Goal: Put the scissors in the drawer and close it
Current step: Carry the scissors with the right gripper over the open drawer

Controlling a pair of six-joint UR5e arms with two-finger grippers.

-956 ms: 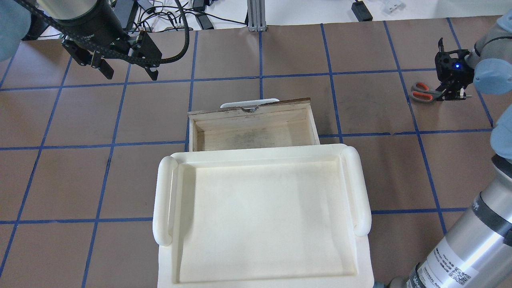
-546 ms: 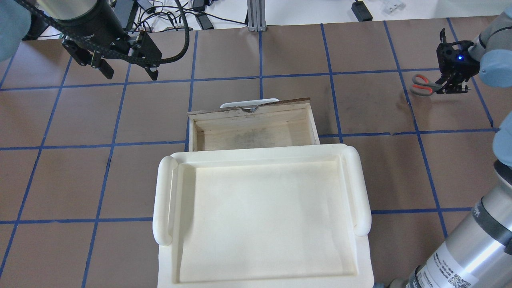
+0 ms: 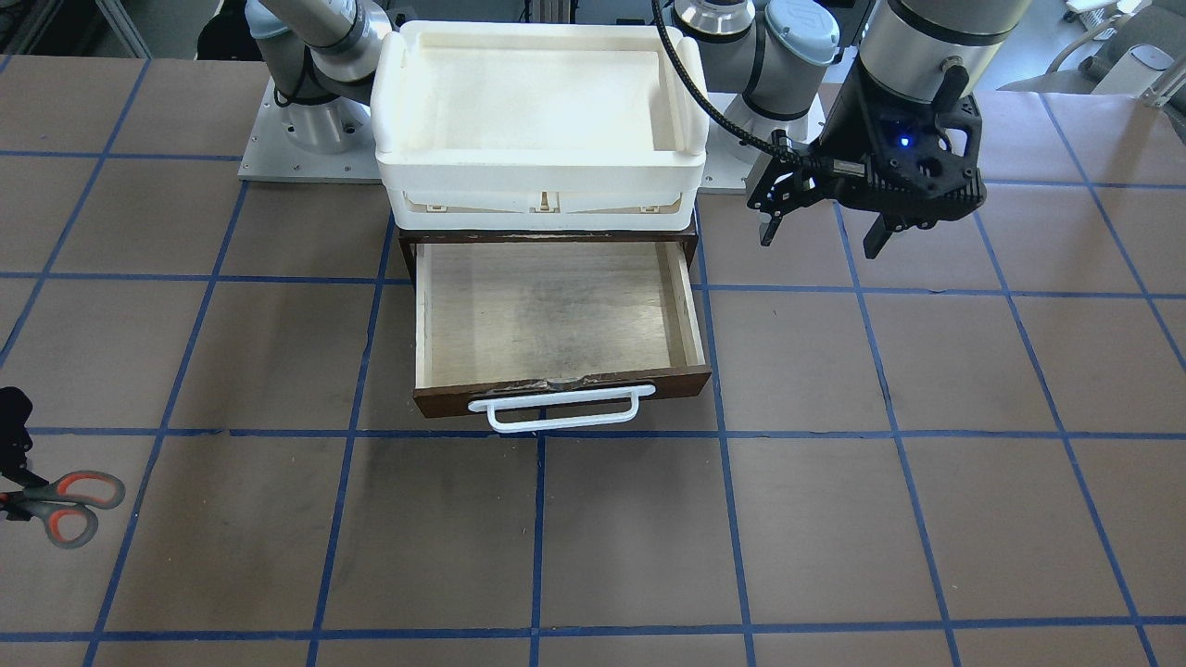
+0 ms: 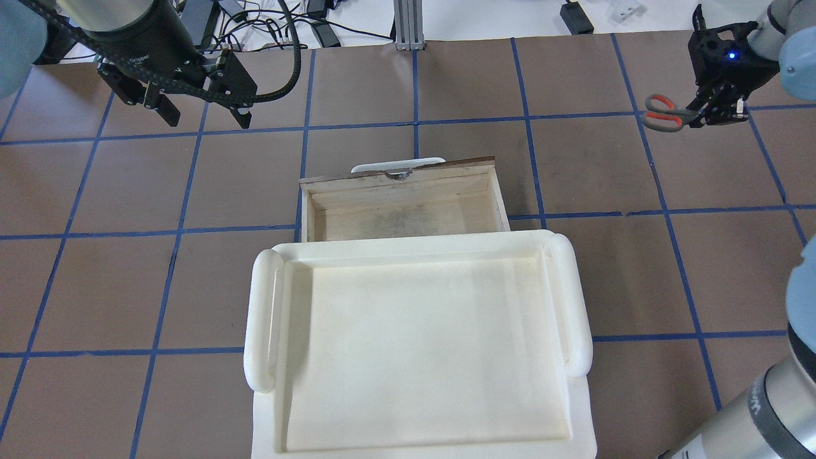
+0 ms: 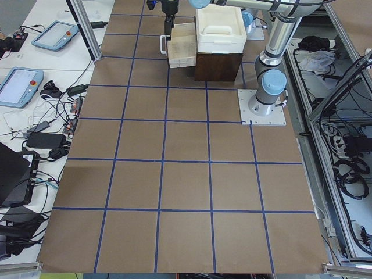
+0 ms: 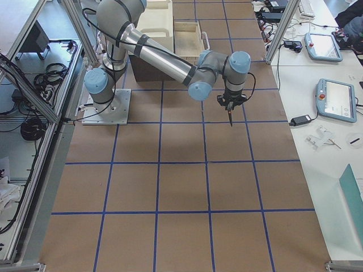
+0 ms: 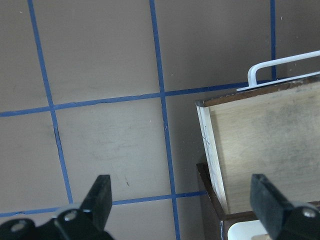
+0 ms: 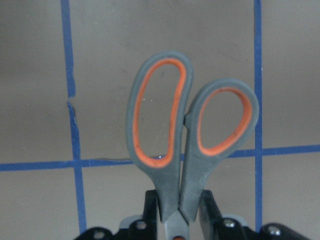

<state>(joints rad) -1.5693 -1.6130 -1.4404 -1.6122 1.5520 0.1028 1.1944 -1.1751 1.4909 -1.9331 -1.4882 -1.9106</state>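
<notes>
Up near 2 o'clock in the overhead view: the scissors, pinched tight in the right gripper. Grey loops with orange inside, sticking out toward 9 o'clock, well apart from the drawer. From the right wrist camera, both fingers pressed on the neck just under the loops. Blades hidden behind the gripper at the 6 o'clock edge. In the front view, most of that gripper cut off by the 9 o'clock edge, with only the loops and a dark bit showing. Hard to tell how high above the table.

Near 11 o'clock in the overhead view: the left gripper, fingers spread wide, holding nothing.

Just above the middle: the drawer, pulled out, white handle toward 12 o'clock. Back part tucked under the white tray and hidden. Dark cabinet under the tray, plain only from the front and the sides. Tray's near end cut off at 6 o'clock.

Open top on the drawer, low walls all round. Wide brown table with blue lines between drawer and scissors, and between drawer and left gripper.
</notes>
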